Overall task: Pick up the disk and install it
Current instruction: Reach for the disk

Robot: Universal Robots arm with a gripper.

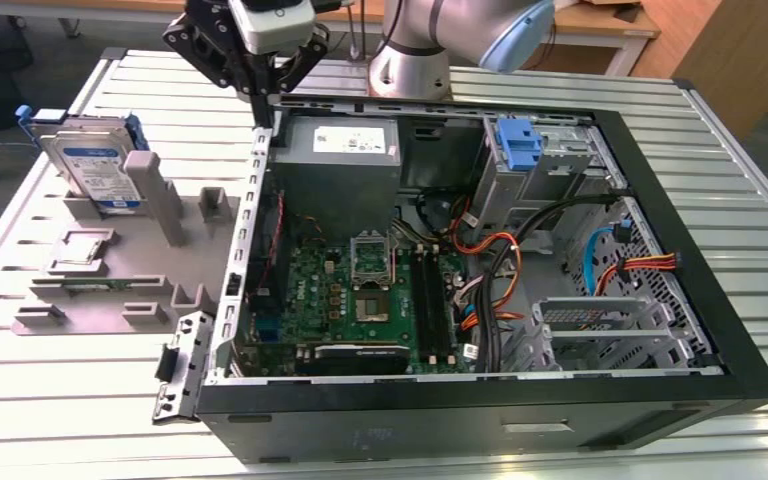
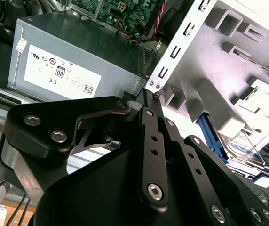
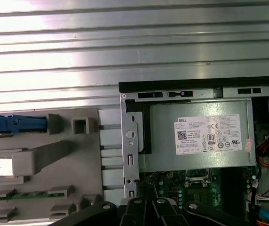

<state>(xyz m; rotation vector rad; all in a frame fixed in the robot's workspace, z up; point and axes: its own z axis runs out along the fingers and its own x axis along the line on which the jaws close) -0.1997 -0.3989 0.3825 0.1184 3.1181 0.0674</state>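
The disk (image 1: pixel 97 165), a silver drive with a white-and-blue label in a blue bracket, leans upright in the grey fixture (image 1: pixel 104 290) at the exterior view's left. In the first wrist view its blue bracket edge (image 3: pixel 17 124) shows end-on. The second wrist view catches part of the disk (image 2: pixel 240 146) behind the fixture. My gripper (image 1: pixel 272 105) hangs above the back corner of the computer case, to the right of the disk and apart from it. Its black fingers (image 2: pixel 148 117) are shut together with nothing between them.
The open computer case (image 1: pixel 704 330) lies on the slatted metal table (image 1: pixel 77 420). Inside are the grey power supply (image 1: pixel 337 150), the motherboard (image 1: pixel 357 300), a tall blue latch piece (image 1: pixel 520 145) and a metal drive cage (image 1: pixel 604 330) with loose cables.
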